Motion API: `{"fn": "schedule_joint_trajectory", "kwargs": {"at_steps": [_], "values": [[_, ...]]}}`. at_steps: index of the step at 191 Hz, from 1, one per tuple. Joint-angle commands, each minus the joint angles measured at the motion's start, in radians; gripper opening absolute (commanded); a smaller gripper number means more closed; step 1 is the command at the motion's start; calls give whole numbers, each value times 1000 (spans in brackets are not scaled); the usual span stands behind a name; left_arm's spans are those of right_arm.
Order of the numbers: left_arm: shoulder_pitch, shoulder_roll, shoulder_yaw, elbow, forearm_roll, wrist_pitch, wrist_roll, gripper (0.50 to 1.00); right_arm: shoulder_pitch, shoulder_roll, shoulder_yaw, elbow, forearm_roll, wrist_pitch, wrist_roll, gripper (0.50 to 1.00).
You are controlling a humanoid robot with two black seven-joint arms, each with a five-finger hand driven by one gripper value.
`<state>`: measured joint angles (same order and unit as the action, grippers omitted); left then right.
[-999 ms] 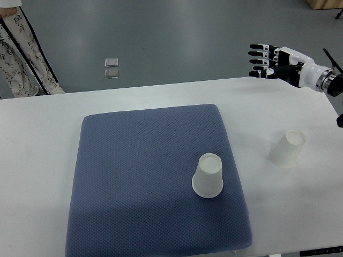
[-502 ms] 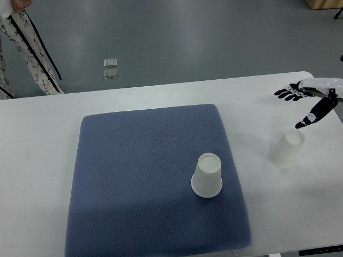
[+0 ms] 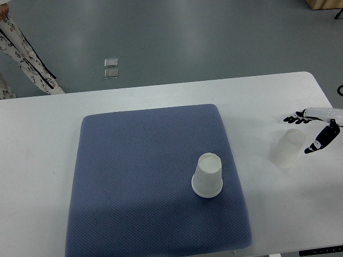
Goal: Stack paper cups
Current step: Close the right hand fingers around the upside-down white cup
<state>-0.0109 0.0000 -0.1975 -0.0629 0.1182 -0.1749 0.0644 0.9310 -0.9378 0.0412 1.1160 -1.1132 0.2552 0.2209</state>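
Observation:
One white paper cup (image 3: 207,175) stands upside down on the blue-grey mat (image 3: 134,176), near its right edge. A second white paper cup (image 3: 288,148) stands upside down on the white table to the right of the mat. My right hand (image 3: 310,128) comes in from the right edge and hovers just right of this second cup, fingers spread, thumb pointing down beside the cup's top. It holds nothing. The left arm is out of view.
The white table (image 3: 43,160) fills the lower part of the view, its far edge running along the grey floor. A person's legs (image 3: 21,48) stand at the top left. A small silver object (image 3: 111,68) lies on the floor beyond the table.
My right hand has come down and toward the right-hand cup, from above the table's far right corner to just beside the cup. The person at the top left has shifted.

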Motion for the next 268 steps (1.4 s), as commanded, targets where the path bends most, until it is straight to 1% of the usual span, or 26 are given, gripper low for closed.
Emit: {"fn": "schedule_joint_trajectory", "kwargs": {"at_steps": [1,44,63,69,72,75,76,86,89,104,115,118,123,126,133,143,151,197,212,224,239,268], "values": [[0,0,1,0,0,0,0,1000,-11,17,-1,-5,1,-31,0,924],[-1,0,1,0,0,0,0,1000,-24,51,-3,-7,0,-68,0,917],[0,0,0,0,0,0,0,1000,-31,59,-6,-7,-5,-74,0,901],[0,0,0,0,0,0,0,1000,-31,59,-6,-7,-10,-73,0,876],[0,0,1,0,0,0,0,1000,-32,59,-6,-7,-14,-74,0,852],[0,0,0,0,0,0,0,1000,-32,59,-7,-7,-16,-74,0,844],[0,0,1,0,0,0,0,1000,-32,59,-6,-7,-19,-74,0,834],[0,0,0,0,0,0,0,1000,-34,59,-7,-7,-30,-74,0,811],[-1,0,1,0,0,0,0,1000,-34,59,-7,-7,-36,-74,0,797],[0,0,0,0,0,-1,0,1000,-34,59,-7,-7,-43,-74,0,793],[0,0,0,0,0,0,0,1000,-34,59,-7,-7,-45,-74,0,780],[0,0,0,0,0,0,0,1000,-35,59,-7,-7,-45,-74,-2,762],[0,0,1,0,0,0,0,1000,-35,59,-7,-7,-45,-74,-2,746],[0,0,0,0,0,0,0,1000,-35,59,-7,-7,-46,-73,-2,725],[0,0,1,0,0,0,0,1000,-35,59,-7,-5,-50,-73,-2,713],[0,0,0,0,0,0,0,1000,-35,59,-7,-7,-54,-73,-2,672],[0,0,0,0,0,0,0,1000,-35,59,-7,-7,-56,-73,-2,660],[-1,0,1,0,0,0,0,1000,-17,50,6,-5,-51,-63,3,660],[0,0,0,0,0,0,0,1000,37,40,12,2,-43,-48,8,660],[0,0,0,0,0,0,0,1000,95,33,12,18,-42,-13,32,662],[-1,0,0,0,0,0,0,1000,150,2,16,67,-39,33,77,662],[0,0,0,0,0,0,0,1000,229,-12,17,165,-39,67,126,662]]}}
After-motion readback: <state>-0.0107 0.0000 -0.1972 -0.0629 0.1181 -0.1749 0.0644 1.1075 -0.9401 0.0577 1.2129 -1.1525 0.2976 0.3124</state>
